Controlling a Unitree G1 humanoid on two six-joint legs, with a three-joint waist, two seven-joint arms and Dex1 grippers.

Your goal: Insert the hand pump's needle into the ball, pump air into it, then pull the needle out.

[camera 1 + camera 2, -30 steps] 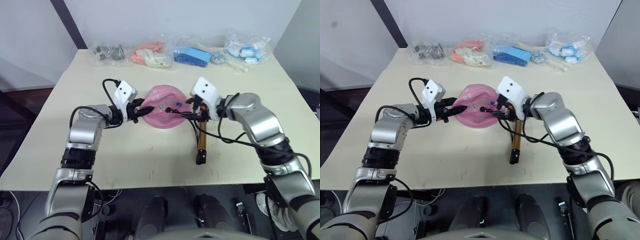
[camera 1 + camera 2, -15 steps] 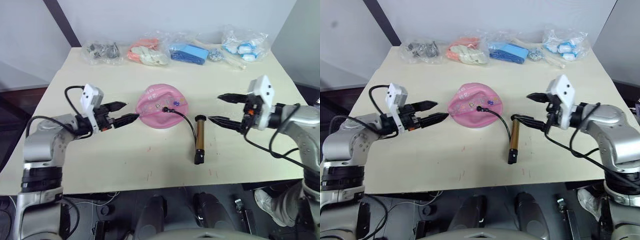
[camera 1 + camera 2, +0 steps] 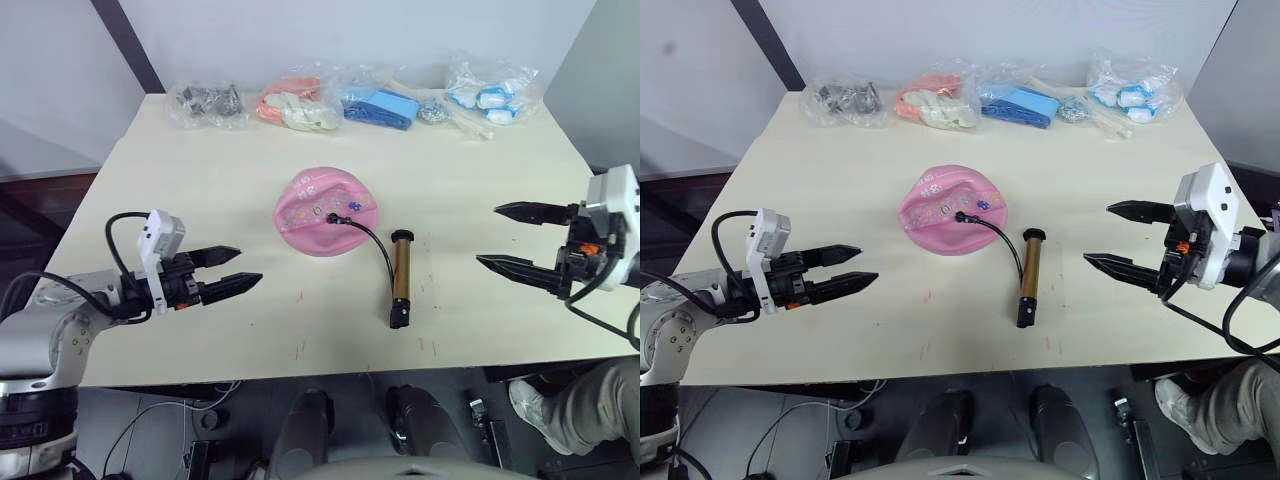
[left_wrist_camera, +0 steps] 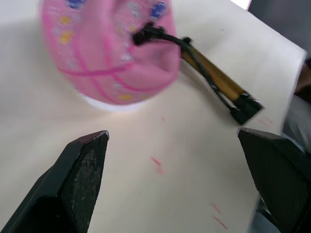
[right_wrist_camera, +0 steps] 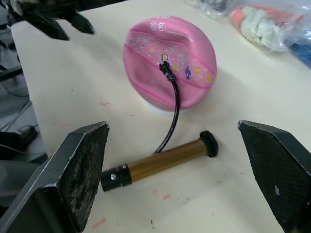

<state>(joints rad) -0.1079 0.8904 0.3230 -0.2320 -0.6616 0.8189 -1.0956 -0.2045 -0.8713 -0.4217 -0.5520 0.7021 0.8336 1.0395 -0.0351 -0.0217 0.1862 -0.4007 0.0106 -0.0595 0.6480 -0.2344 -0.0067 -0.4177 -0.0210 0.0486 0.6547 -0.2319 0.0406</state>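
1. Lying dented mid-table, the ball has the needle in its valve; the hand pump lies just right.
2. Both grippers, left and right, have pulled well away from the ball, fingers spread, empty; pumping seems next.

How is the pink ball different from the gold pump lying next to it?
The ball is pink, rounded and dented in, with little stickers on it; the hand pump is a slim, straight gold-brown tube with black ends. The ball sits nearer the bags at the table's far edge; the hand pump lies flat, nearer the robot. Both rest on the table, untouched by either open gripper, and the pump's black hose joins them, its end plugged into the ball.
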